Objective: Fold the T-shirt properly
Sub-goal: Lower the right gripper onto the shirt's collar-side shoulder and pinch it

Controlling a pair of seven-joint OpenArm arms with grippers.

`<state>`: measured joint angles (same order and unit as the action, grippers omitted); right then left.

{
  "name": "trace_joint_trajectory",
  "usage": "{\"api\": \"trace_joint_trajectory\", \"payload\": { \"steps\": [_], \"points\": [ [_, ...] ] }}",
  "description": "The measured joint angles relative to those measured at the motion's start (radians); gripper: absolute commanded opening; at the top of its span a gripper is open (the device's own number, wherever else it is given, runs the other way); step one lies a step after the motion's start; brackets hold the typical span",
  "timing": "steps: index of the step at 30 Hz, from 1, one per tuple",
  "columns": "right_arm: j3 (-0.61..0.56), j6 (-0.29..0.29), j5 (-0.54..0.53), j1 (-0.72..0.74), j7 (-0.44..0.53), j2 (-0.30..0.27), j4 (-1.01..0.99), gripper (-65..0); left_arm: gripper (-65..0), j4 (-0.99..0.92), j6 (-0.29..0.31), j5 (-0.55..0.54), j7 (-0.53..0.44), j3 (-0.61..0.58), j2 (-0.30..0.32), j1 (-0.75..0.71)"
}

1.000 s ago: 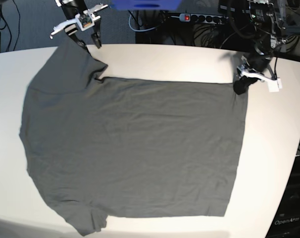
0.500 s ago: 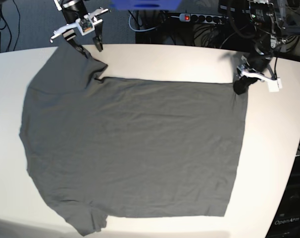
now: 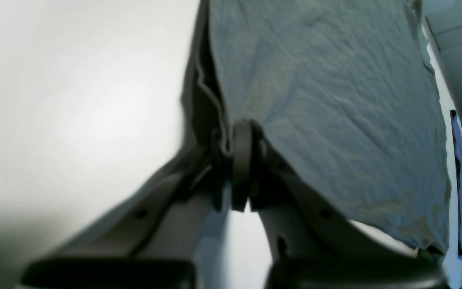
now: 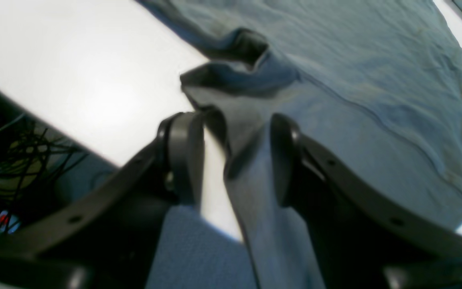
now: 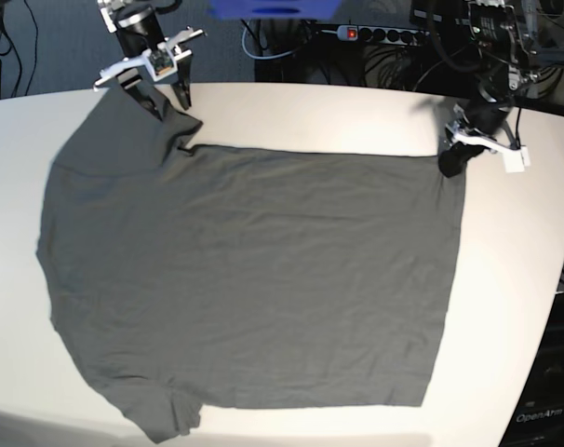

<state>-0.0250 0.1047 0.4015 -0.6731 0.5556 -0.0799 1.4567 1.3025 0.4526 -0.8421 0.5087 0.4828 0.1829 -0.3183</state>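
Across the white bench (image 5: 505,279) the T-shirt (image 5: 254,279) lies spread flat, its hem edge toward the base view's right and its sleeves toward the left, one sleeve at the far left corner and the other at the near edge. At the far right corner of the cloth the left pincer (image 5: 452,158) is pressed together on a bunched bit of the hem; the left wrist view shows the folded edge caught between the tips (image 3: 241,154). At the far left sleeve the right pincer (image 5: 161,93) stands spread, one finger (image 4: 183,158) on the bare bench side and the other over the cloth, with a ridge of sleeve fabric rising between them. Whether either finger touches that ridge cannot be told.
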Motion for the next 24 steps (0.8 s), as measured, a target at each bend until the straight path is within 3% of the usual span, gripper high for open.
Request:
{"api": "trace_joint_trajectory", "payload": {
  "steps": [8,20,24],
  "points": [
    [0.0,-0.004,-0.019,0.052,0.071,0.0,-0.084,-37.9,-62.8,0.001,0.0,0.0,0.0,0.0,0.0,0.0],
    [0.001,-0.004,-0.026,0.067,0.074,-0.001,-0.094,-37.7,-62.8,0.001,0.0,0.0,0.0,0.0,0.0,0.0],
    [0.002,-0.001,-0.026,0.077,0.074,-0.025,-0.1,-37.7,-62.8,0.001,0.0,0.0,0.001,0.0,0.0,0.0]
  ]
}}
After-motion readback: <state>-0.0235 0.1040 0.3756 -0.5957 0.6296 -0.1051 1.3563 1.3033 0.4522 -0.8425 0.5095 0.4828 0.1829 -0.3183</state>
